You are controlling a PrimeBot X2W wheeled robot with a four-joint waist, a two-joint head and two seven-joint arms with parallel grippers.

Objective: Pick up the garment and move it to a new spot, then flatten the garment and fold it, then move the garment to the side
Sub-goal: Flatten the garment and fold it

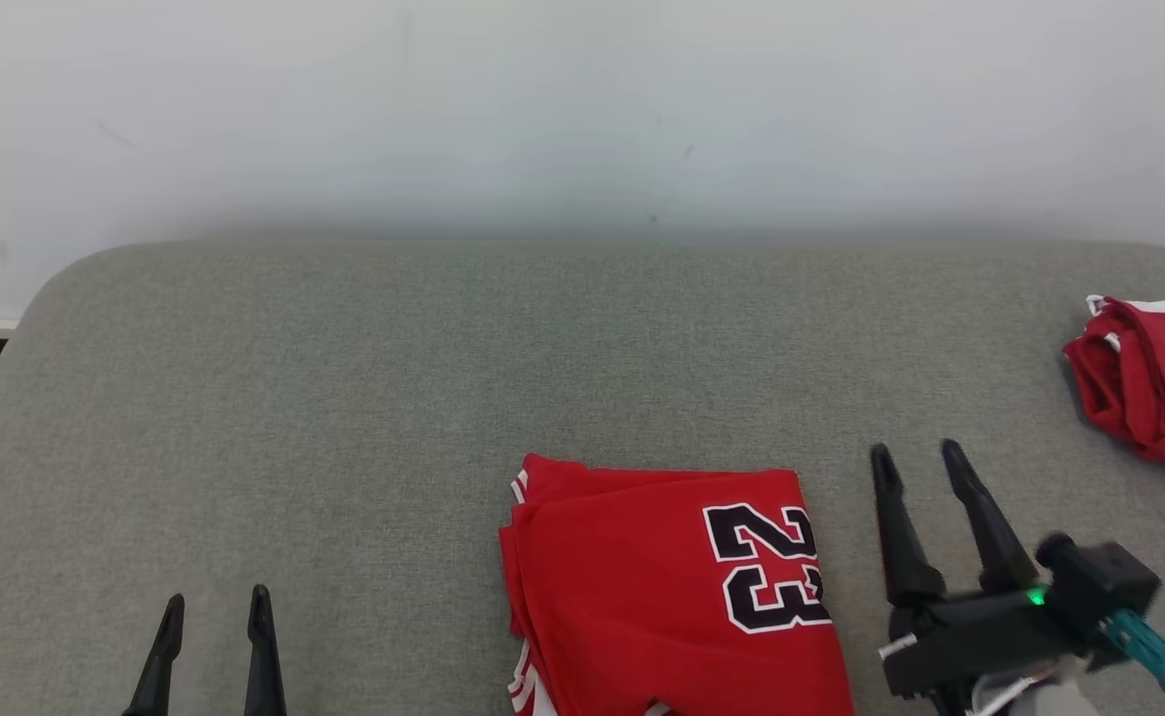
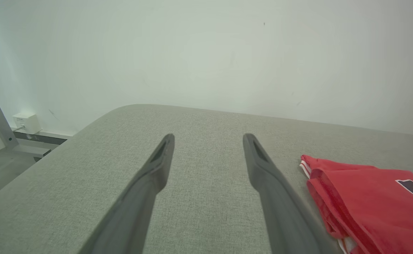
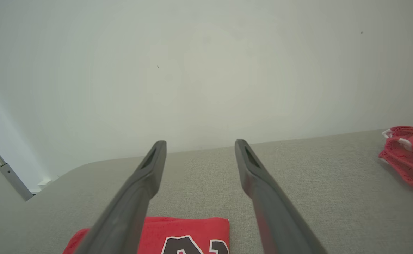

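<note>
Nearest the robot, a folded red jersey point(image 1: 662, 587) w/ no. 23 lies flat on the grey cushion point(image 1: 394, 378), btwn both grippers. Left gripper point(image 1: 215, 602): jaws wide apart, empty, well apart from it. Right gripper point(image 1: 918, 452): jaws wide apart, empty, just beside it. Further back at right, a 2nd red garment point(image 1: 1149, 383), bunched.

We found the red jersey point(image 1: 662, 587) folded into a compact, roughly rectangular stack, lying flat on the grey fabric surface point(image 1: 344, 398). In the head view it sat low and a little right of centre, and its lower part ran off the bottom edge. A black "23" outlined in white faced upward on its right half, turned sideways. Along its left side we saw layered folds with red-and-white striped trim.
</note>
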